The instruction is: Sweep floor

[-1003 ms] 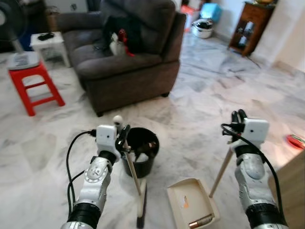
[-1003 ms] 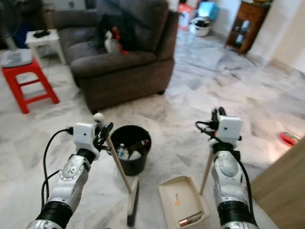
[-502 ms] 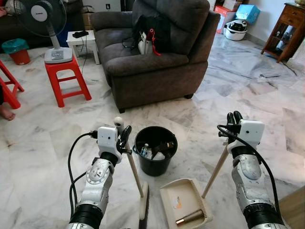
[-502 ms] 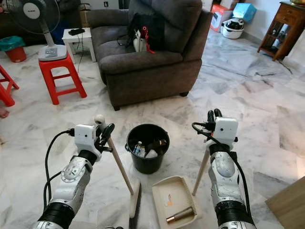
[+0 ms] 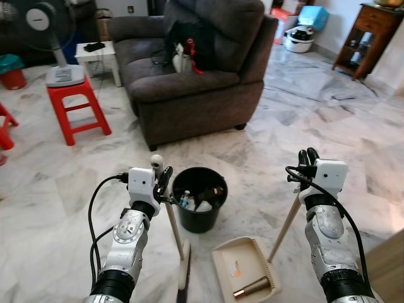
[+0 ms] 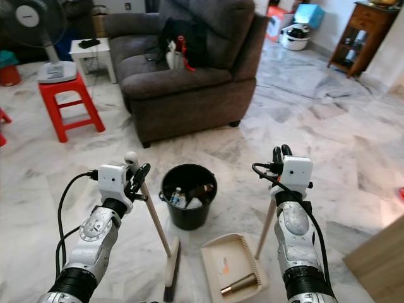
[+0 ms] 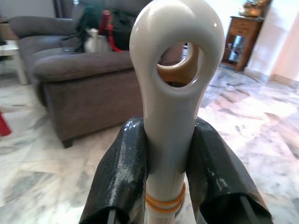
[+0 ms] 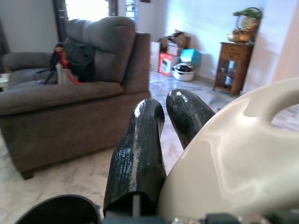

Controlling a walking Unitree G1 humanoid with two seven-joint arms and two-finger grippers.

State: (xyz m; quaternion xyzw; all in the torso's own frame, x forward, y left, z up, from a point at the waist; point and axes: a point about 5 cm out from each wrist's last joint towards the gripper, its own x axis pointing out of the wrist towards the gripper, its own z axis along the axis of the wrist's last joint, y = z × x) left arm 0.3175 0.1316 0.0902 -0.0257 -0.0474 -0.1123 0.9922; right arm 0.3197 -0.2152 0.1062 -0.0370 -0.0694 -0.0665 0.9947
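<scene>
My left gripper [image 5: 163, 183] is shut on the cream top of the broom handle [image 7: 174, 116], whose hanging loop sticks out beyond the black fingers [image 7: 122, 172]. The wooden stick [image 5: 176, 228] slants down to the broom head [image 5: 184, 275] on the marble floor. My right gripper [image 5: 308, 158] is shut on the dustpan handle [image 5: 284, 228], whose cream end [image 8: 233, 158] lies against the fingers [image 8: 140, 154]. The cream dustpan [image 5: 243, 273] rests on the floor between my arms, with a brown tube [image 5: 251, 288] and an orange scrap in it.
A black bucket [image 5: 199, 201] holding rubbish stands just ahead of the broom. Behind it is a brown sofa [image 5: 196, 82]. A red stool [image 5: 74, 104] with a fan and a white side table [image 5: 98, 53] are at the left. A wooden edge [image 5: 392, 265] is near my right.
The whole view has swung and shifted as the camera moved. Both arms keep the same hold on broom and dustpan; the dustpan stays on the floor.
</scene>
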